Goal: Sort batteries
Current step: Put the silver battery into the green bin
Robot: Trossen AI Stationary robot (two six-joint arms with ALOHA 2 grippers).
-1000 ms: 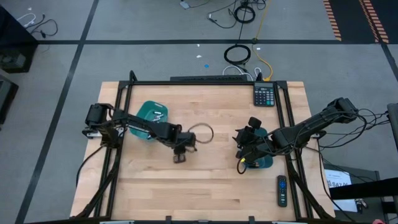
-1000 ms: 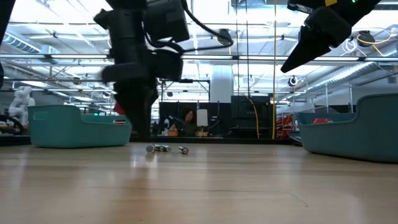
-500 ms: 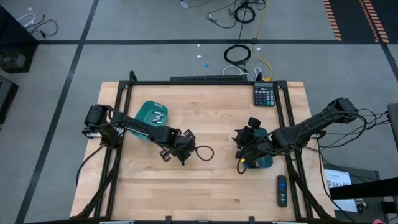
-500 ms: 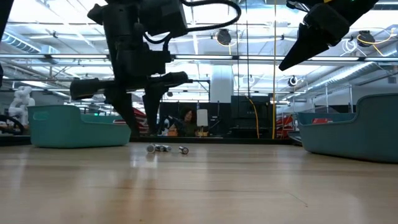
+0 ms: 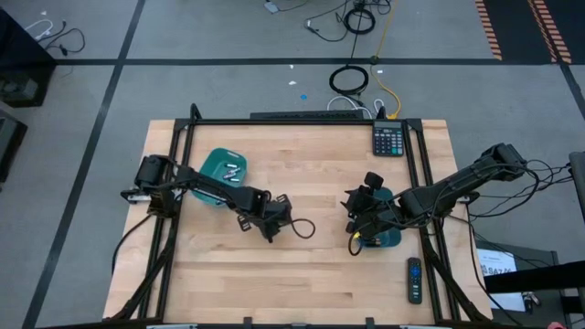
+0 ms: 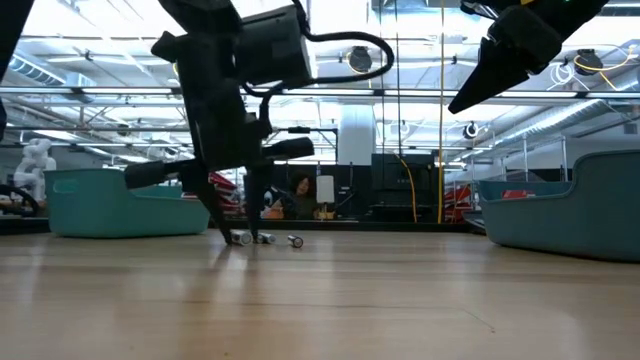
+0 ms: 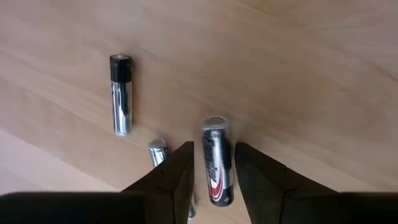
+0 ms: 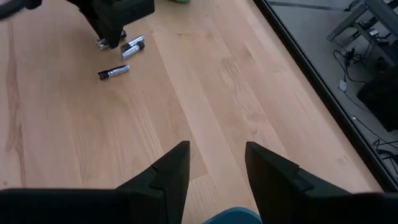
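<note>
Four small batteries lie on their sides on the wooden table left of centre: one [image 7: 216, 162] between my left gripper's fingers, the others near it. My left gripper [image 7: 213, 152] [image 5: 272, 226] points down, open; its fingers stand on either side of the first battery, and no touch shows. A teal tray [image 5: 222, 169] at the left holds some silvery batteries. My right gripper [image 8: 214, 165] [image 5: 351, 212] hangs open above the table by a second teal tray [image 5: 384, 236].
A black calculator [image 5: 388, 140] lies at the far right corner and a black remote control [image 5: 414, 279] near the right front edge. A black frame borders the table. In the low view the trays [image 6: 125, 205] [image 6: 570, 210] stand at either side.
My left gripper has rolled about its own axis by roughly a quarter turn and sunk toward the table, so its fingertips now stand low around the batteries. The batteries have not moved. My right gripper has kept still.
</note>
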